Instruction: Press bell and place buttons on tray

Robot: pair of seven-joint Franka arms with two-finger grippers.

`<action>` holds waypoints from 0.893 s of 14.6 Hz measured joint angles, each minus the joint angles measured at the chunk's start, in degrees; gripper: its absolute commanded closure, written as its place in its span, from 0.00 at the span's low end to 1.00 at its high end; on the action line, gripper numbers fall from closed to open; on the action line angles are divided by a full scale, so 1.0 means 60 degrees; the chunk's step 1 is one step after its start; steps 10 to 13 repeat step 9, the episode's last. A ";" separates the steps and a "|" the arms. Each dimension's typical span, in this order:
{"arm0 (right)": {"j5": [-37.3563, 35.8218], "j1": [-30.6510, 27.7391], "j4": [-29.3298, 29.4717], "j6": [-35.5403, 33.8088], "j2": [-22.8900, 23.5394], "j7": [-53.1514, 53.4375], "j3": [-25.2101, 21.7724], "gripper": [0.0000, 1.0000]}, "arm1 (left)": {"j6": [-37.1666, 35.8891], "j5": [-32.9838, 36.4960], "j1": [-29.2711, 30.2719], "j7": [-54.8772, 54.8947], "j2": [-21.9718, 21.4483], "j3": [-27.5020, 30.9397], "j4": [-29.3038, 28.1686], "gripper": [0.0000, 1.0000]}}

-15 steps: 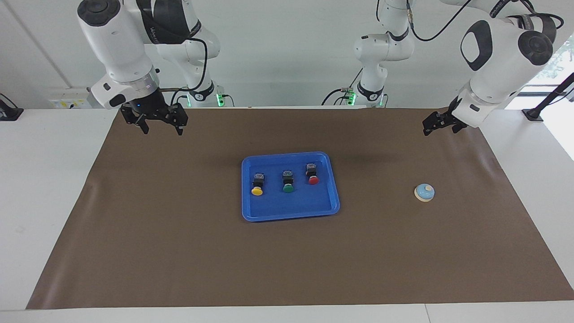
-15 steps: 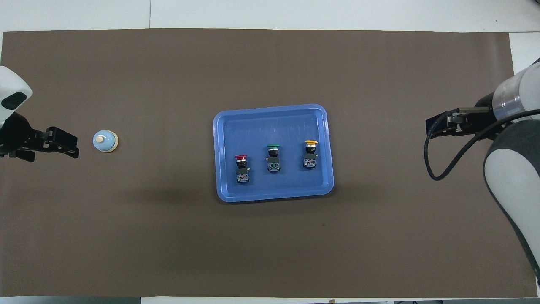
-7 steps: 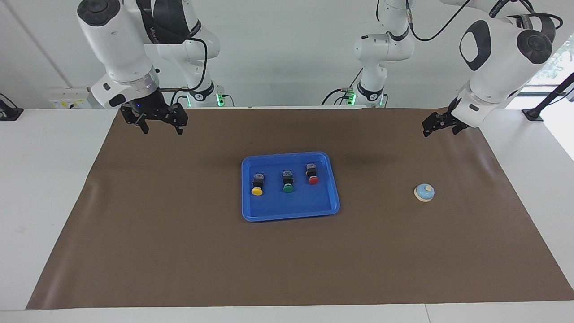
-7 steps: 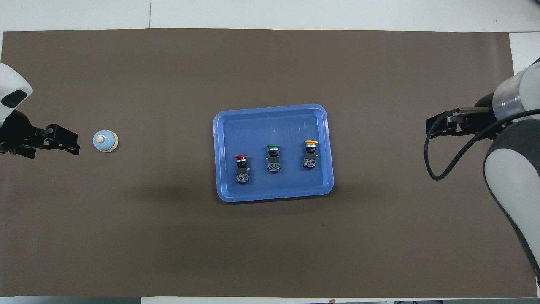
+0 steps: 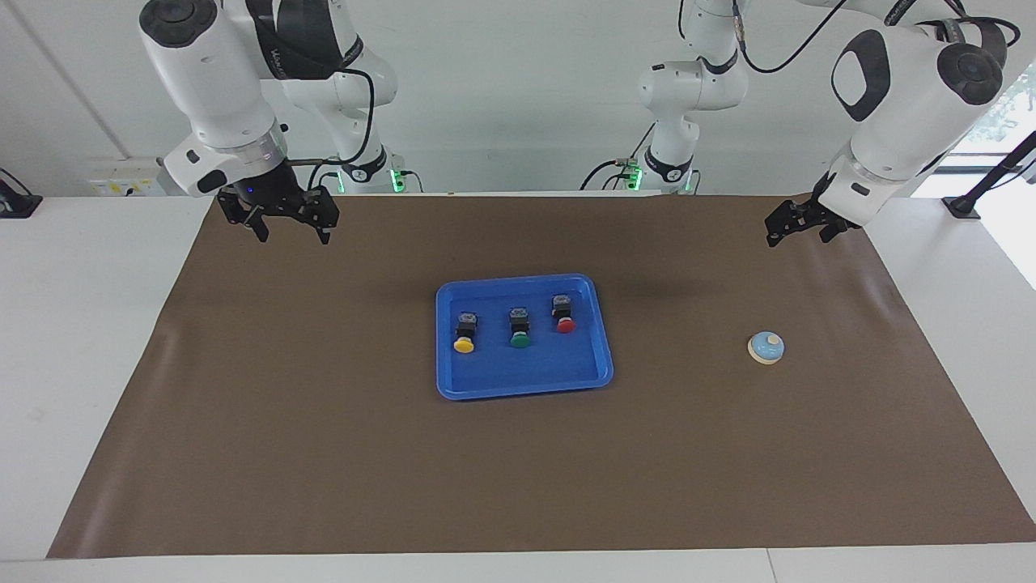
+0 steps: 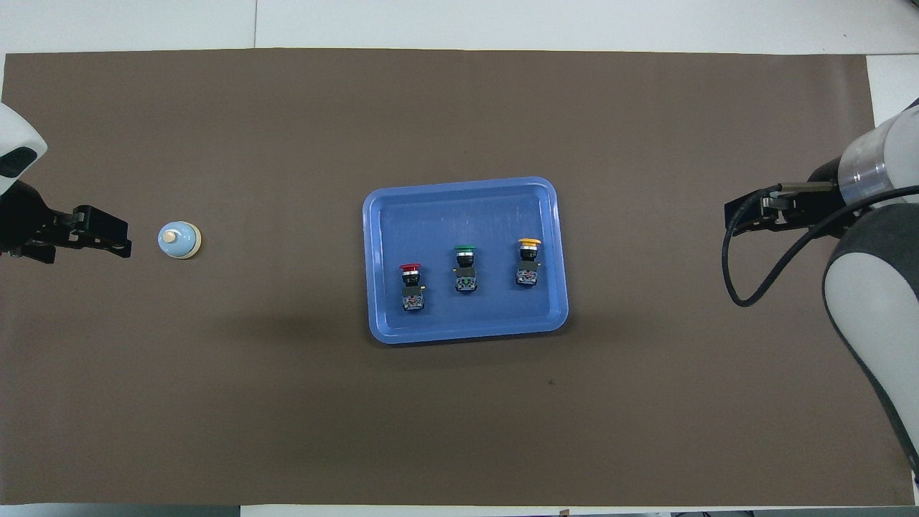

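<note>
A brown mat covers the bench; at its middle lies the blue tray, and in it, in a row, sit the three buttons, yellow, green and red, each lying on its side with its cap pointing away from the robots. The bell stands alone on the mat toward the left arm's end, well apart from the tray; it looks light and rigid, a dome with a small knob on top, and it is to be pressed straight down on that knob rather than gripped, since a sideways push would likely slide it. The buttons look small, hard and light, best taken across the square black body. The left tool hangs in the air above the mat, empty, with the bell well apart from it and untouched; it is spread apart. The right tool waits, spread apart and empty, over the middle of the mat's edge at its own end.
</note>
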 measured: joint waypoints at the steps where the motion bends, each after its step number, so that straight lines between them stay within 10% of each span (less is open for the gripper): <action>1: 0.0000 0.0000 0.0000 0.0000 0.0000 0.0000 0.0000 0.00 | 0.0001 0.0000 0.0000 0.0000 -0.0001 -0.0053 0.0038 0.00; 13: 0.0000 0.0000 0.0000 0.0000 0.0000 0.0000 0.0000 0.00 | 0.0077 0.0000 0.0004 0.0000 -0.0005 -0.0192 0.0284 0.00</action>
